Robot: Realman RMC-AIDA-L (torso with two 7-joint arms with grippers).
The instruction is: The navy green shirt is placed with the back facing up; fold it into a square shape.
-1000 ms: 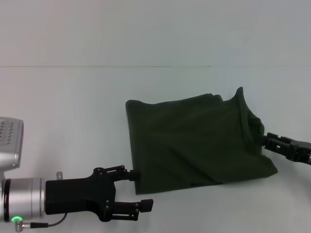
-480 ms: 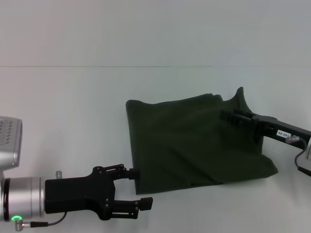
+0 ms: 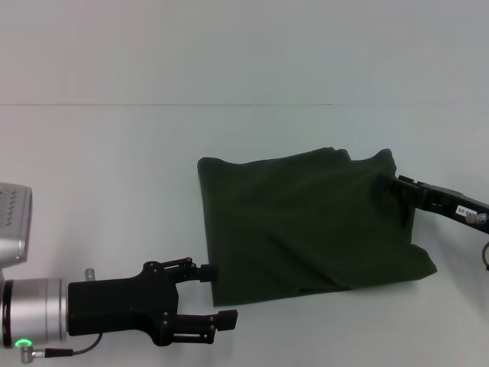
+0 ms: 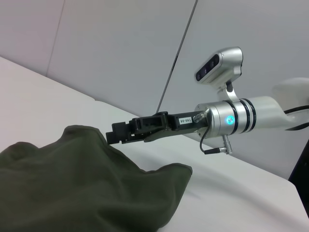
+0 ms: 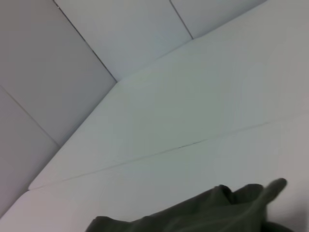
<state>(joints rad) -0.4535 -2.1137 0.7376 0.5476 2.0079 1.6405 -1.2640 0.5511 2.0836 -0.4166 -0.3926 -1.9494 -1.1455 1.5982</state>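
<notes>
One shirt (image 3: 306,225), dark olive green, is the only cloth. One white counter (image 3: 114,168) carries it. Two grippers show: the left gripper (image 3: 218,294) at the shirt's near corner, the right gripper (image 3: 393,185) at its far right edge.

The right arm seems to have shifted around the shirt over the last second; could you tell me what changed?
The right end effector swung in over the olive green shirt, then drew back to its far right corner, where the raised peak sank. The left end effector stayed at the near left corner.
</notes>
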